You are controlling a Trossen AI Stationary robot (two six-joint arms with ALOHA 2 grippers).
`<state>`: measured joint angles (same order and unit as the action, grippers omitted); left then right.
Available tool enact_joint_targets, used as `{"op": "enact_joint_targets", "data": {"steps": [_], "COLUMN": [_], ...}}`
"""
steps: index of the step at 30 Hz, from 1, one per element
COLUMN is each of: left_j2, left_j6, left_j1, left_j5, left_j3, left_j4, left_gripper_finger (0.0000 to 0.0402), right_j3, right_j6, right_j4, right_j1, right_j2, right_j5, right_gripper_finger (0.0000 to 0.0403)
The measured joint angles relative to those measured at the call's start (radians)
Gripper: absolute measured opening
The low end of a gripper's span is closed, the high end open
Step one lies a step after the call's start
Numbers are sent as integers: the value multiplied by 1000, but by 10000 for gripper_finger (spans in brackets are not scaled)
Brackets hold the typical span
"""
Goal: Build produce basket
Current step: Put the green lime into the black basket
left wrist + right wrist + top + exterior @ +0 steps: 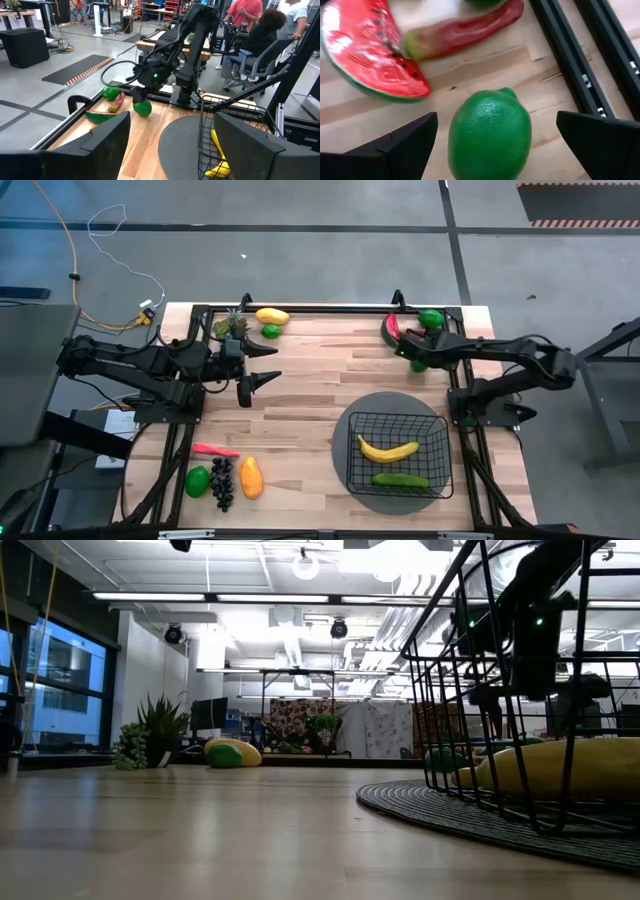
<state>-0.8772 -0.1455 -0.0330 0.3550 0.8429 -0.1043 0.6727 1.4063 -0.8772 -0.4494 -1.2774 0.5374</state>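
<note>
Right gripper (495, 137) spread wide around the lime (490, 132), upper right of the overhead frame beside the watermelon slice (370, 50). Best centred, lowered, then closed gently. Basket (440, 465) lower right. Left gripper (262, 366) idle, partly open, empty.

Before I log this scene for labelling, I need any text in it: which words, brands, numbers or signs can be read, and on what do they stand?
None can be read.
The basket, the banana, the lime between the open right end effector's fingers and the watermelon slice carry no print.
The screens and boards in the room behind the table are too small and blurred to show any lettering.
</note>
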Motion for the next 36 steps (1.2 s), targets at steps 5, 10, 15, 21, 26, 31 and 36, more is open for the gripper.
{"op": "enact_joint_targets", "data": {"steps": [5, 10, 15, 21, 26, 31, 36], "left_j2": [0, 0, 0, 0, 0, 0, 0], "left_j6": [0, 3, 2, 1, 0, 0, 0], "left_j1": [0, 0, 0, 0, 0, 0, 0], "left_j5": [-1, -3, -3, -3, -3, -3, -3], "left_j3": [0, 0, 0, 0, 0, 0, 0], "left_j4": [0, 0, 0, 0, -1, -1, -1], "left_gripper_finger": [278, 278, 278, 278, 278, 278, 278], "right_j3": [0, 0, 0, 0, 0, 0, 0], "right_j6": [8, 8, 7, 8, 7, -11, -19], "right_j4": [21, 91, 100, 100, 100, 100, 93], "right_j1": [-3, -3, -3, -2, -3, -3, -3], "right_j2": [-85, -158, -212, -242, -242, -242, -242], "right_j5": [-24, -34, -42, -50, -49, -47, -42], "right_gripper_finger": [391, 391, 391, 391, 391, 368, 324]}}
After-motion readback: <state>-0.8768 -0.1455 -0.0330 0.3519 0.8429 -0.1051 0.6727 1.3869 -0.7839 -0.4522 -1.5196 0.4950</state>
